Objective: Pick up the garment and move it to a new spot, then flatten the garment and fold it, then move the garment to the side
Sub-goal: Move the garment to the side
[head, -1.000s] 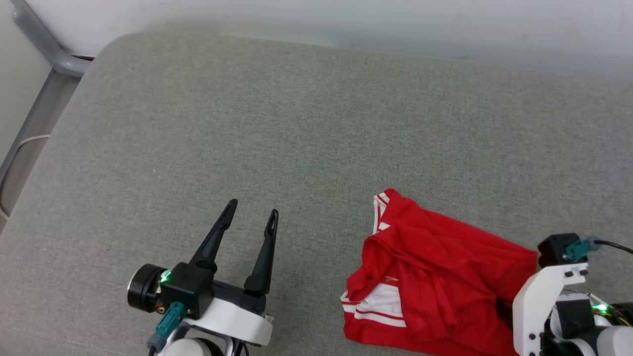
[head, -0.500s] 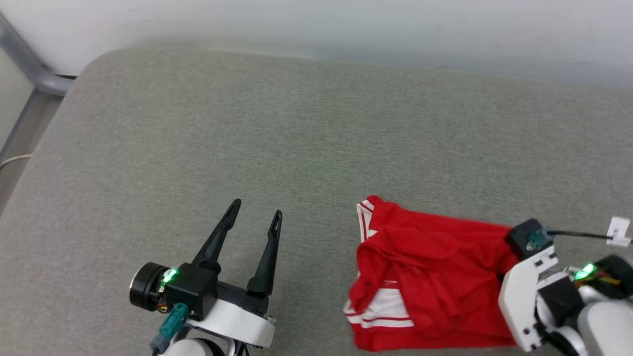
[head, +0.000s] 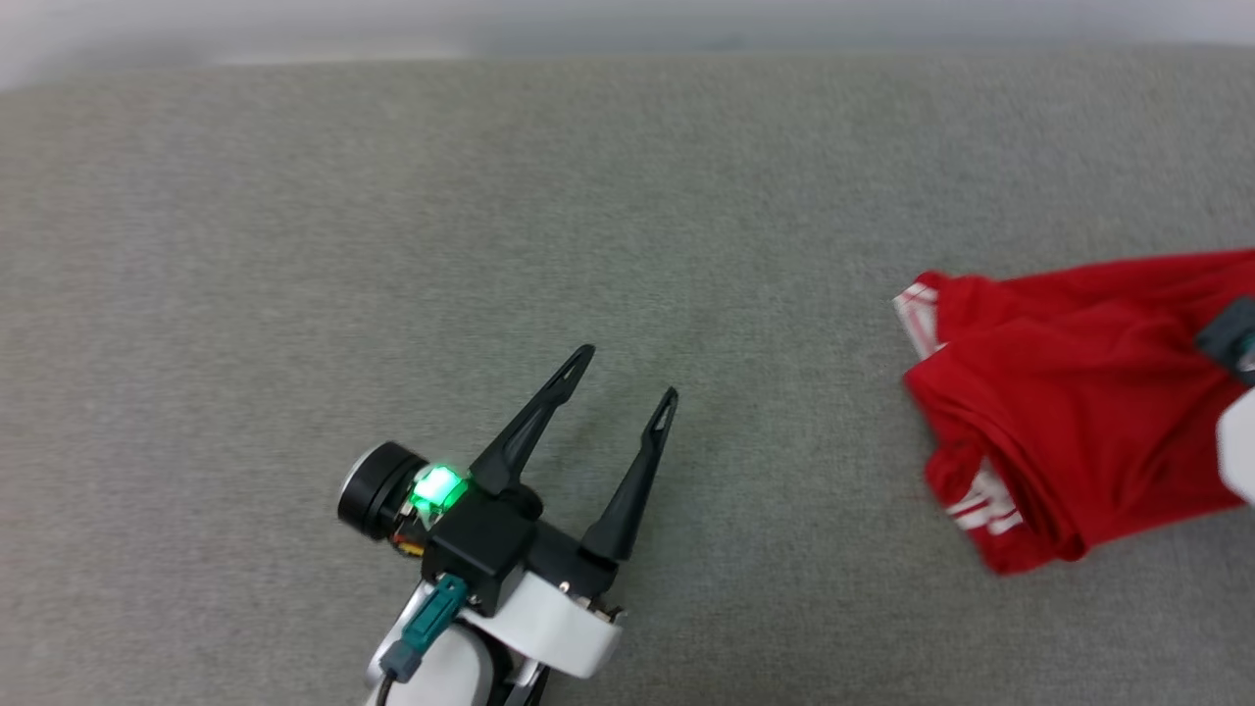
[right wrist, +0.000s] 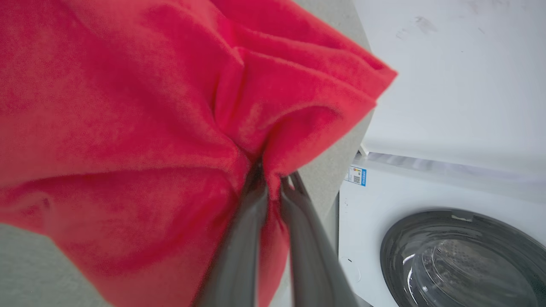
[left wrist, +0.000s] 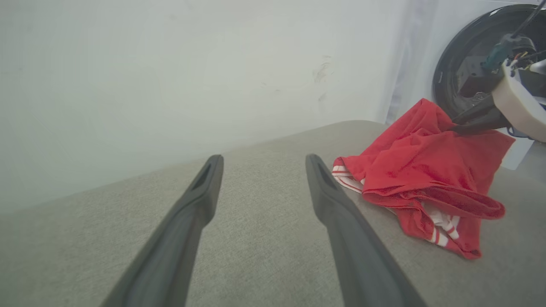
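Head view, garment [head: 1069, 392] right, grey cushion [head: 294, 245] left

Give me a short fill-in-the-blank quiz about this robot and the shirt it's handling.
1. The garment pinched by the right hand is mostly ____ in colour.
2. The left hand holds nothing; it is ____, not shut.
3. The garment rests partly on a ____ padded surface.
4. Past the padded surface's edge stands a white ____ machine with a round door.
Missing words: red; open; grey; washing.
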You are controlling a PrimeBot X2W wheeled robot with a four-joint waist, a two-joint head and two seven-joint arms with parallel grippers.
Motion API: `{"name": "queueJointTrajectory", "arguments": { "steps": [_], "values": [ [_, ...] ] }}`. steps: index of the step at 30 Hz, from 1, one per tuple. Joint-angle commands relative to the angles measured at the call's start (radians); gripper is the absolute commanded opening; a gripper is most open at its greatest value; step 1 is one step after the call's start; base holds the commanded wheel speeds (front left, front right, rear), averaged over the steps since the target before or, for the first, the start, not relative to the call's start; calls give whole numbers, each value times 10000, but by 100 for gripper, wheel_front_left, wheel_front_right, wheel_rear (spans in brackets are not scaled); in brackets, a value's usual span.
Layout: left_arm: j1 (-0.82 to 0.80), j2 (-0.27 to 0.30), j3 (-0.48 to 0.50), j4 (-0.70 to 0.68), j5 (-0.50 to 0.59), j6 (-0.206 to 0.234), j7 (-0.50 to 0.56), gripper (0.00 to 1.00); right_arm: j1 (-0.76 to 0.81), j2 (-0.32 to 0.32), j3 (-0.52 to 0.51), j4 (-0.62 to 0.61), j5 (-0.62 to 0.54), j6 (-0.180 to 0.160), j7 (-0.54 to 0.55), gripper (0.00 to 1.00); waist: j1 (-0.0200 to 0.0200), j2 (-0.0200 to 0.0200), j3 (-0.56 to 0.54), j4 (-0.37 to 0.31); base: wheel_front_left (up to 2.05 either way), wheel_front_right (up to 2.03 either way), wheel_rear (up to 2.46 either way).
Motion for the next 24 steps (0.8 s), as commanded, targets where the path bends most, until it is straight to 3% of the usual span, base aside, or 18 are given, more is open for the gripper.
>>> {"name": "queueJointTrajectory", "arguments": {
  "steps": [1, 5, 11, 24],
  "values": [
    [-272, 48, -174, -59, 73, 9, -21, 100, -374, -200, 51, 191, -32, -19, -297, 0, -1, 0, 619, -541, 0, 0, 0],
    [-789, 142, -594, -246, 273, 9, -21, 100, -1275, -756, 192, 1131, -252, -21, -1362, 0, -1, 0, 1326, -983, 0, 0, 0],
    [-1544, 353, -1093, -467, 526, 9, -21, 100, -2198, -957, -152, 2948, -533, -21, -2492, 0, -1, 0, 2258, -1354, 0, 0, 0],
    [-2302, 601, -1402, -875, 664, 9, -21, 100, -3304, -709, -2010, 6052, -1675, -21, -4066, 0, -1, 0, 3413, -1415, 0, 0, 0]
  ]
}}
